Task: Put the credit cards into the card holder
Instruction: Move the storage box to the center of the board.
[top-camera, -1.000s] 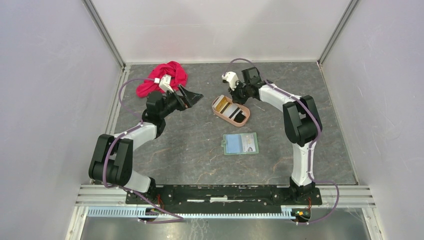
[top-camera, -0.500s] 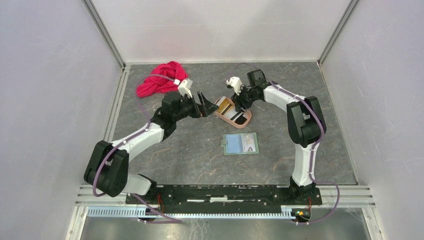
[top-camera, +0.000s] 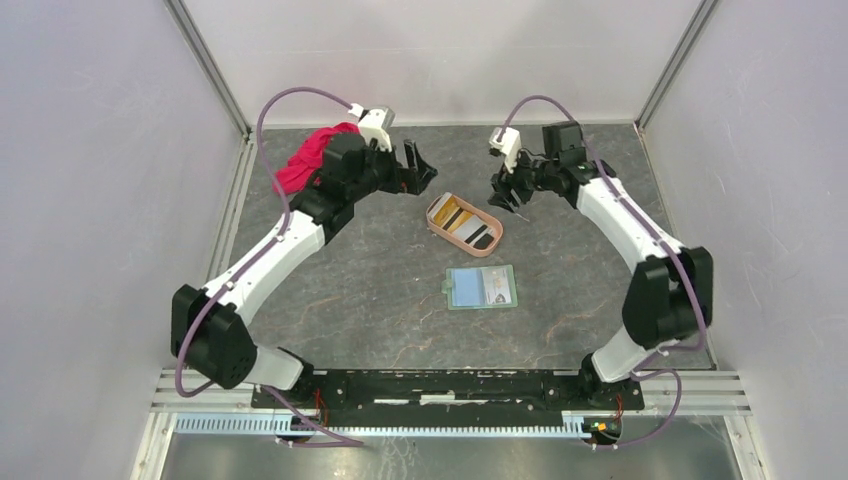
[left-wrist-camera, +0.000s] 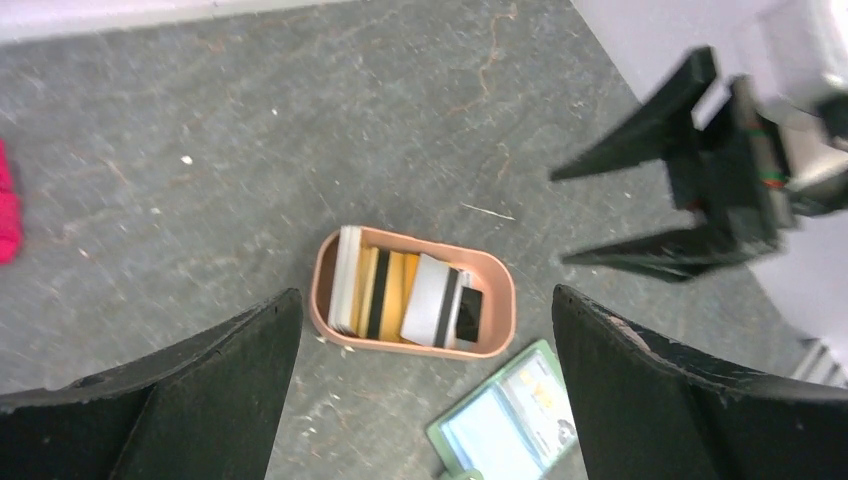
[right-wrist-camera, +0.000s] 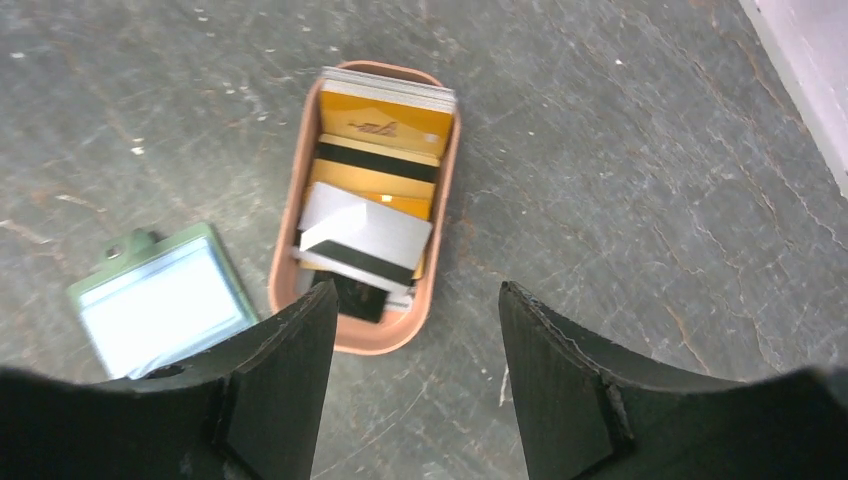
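Note:
Several credit cards (top-camera: 462, 220), orange, grey and white, some with dark stripes, lie stacked in a pinkish-tan oval tray (top-camera: 437, 226). The card holder (top-camera: 481, 288) lies open, light blue inside, in front of the tray. My left gripper (top-camera: 424, 168) hangs open up and left of the tray, framing the cards (left-wrist-camera: 400, 295) and card holder (left-wrist-camera: 510, 420). My right gripper (top-camera: 506, 195) hovers open just right of the tray, nothing between its fingers. Its view shows the cards (right-wrist-camera: 375, 190), the card holder (right-wrist-camera: 160, 300) and the gripper (right-wrist-camera: 418, 287) above bare table.
A red cloth (top-camera: 310, 160) lies bunched at the back left, behind the left arm. The tray rim (left-wrist-camera: 505, 300) stands a little above the table. The right gripper (left-wrist-camera: 560, 220) shows in the left wrist view. Enclosure walls bound the mat on three sides.
The right gripper has opened and drawn back right from the tray, leaving the cards in it. The left arm has swung up and back, away from the tray's left end.

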